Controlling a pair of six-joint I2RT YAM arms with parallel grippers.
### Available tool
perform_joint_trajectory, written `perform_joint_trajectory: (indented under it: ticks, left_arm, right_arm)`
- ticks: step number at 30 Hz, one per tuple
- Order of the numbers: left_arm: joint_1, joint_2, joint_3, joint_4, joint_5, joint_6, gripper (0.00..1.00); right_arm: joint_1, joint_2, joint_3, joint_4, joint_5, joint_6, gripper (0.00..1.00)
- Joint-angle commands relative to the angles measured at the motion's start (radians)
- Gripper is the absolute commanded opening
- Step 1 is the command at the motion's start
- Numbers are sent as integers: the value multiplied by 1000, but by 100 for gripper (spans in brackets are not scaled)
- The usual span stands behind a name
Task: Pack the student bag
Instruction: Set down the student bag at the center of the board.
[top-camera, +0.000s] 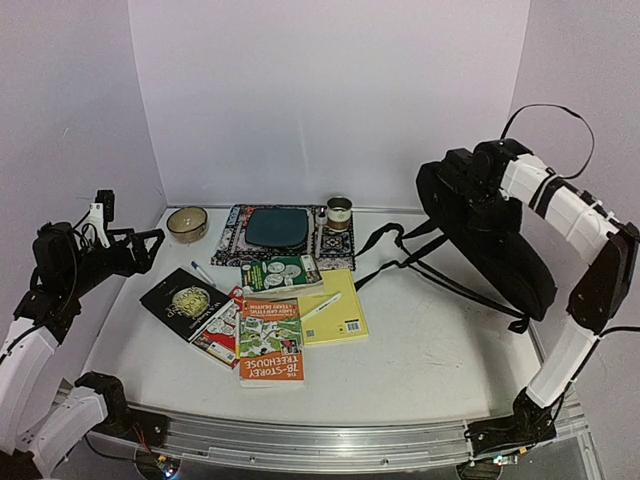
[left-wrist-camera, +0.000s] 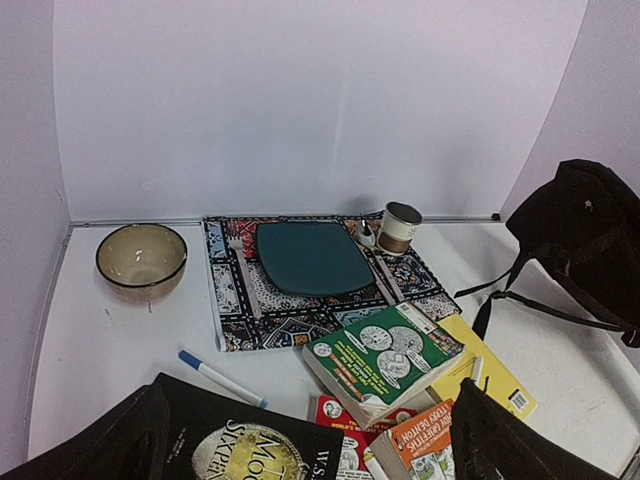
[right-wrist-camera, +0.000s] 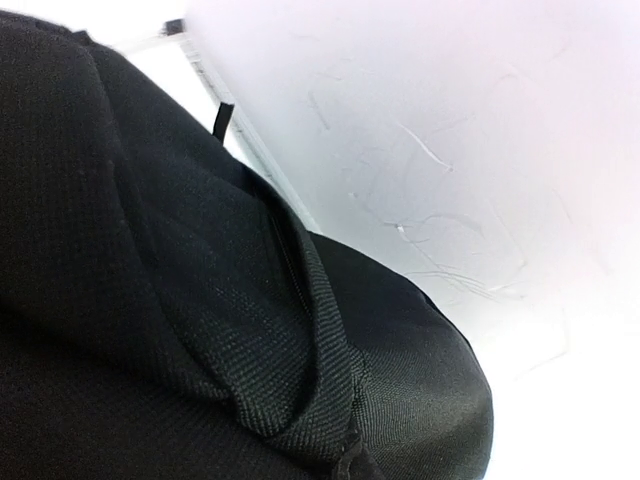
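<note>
The left tool (top-camera: 140, 248) has its fingers spread and holds nothing. It hangs over the left edge of the desk (top-camera: 430, 350), just beside the black book (top-camera: 185, 300).

Hazard: the books overlap. The black book, the red book (top-camera: 215, 330) and the orange book (top-camera: 270, 345) lie partly on each other, and the green book (top-camera: 280, 272) rests partly on the yellow pad (top-camera: 340, 312). Pulling one probably drags its neighbours. A blue pen (top-camera: 203, 272) lies near the black book and a white pen (top-camera: 320, 305) lies on the pad. Either can roll or be knocked off the desk. The bowl (top-camera: 187, 222) and the cup (top-camera: 340, 211) stand behind the books, within reach of a wide sweep.

The bag (top-camera: 500, 240) is at the far right, held up off the desk by the right tool, with its straps (top-camera: 400, 255) reaching toward the pad.

Hazard: moving the bag may drag the straps across the pad. The fabric is soft and no opening shows, so insertion may fail against a collapsed mouth.

The right tool (top-camera: 455, 178) is at the bag's upper end. Its fingers are lost against the black fabric, but it holds the bag up. A weak hold would let the bag drop.
</note>
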Motion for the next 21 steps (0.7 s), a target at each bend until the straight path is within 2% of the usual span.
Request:
perform_joint_trajectory:
  ticks: [1, 6, 8, 9, 12, 16, 21]
  left_arm:
    - [4, 22, 54, 18, 36, 1, 99]
    - [4, 34, 56, 19, 49, 1, 99]
    - [4, 38, 55, 18, 53, 2, 99]
    - [4, 40, 57, 18, 55, 2, 99]
    - [4, 44, 56, 17, 60, 3, 99]
    - [4, 47, 57, 16, 68, 4, 99]
    - [4, 52, 58, 17, 90, 4, 99]
  right_arm:
    - [-5, 93, 19, -55, 178, 144, 0]
    - [-3, 232, 101, 7, -2, 95, 0]
    - [-3, 265, 106, 93, -86, 19, 1]
    - [-3, 272, 102, 137, -158, -34, 4]
    - [-3, 276, 73, 240, -316, -176, 25]
    - [-5, 246, 22, 266, -452, -317, 50]
    - [-16, 124, -135, 272, -446, -519, 79]
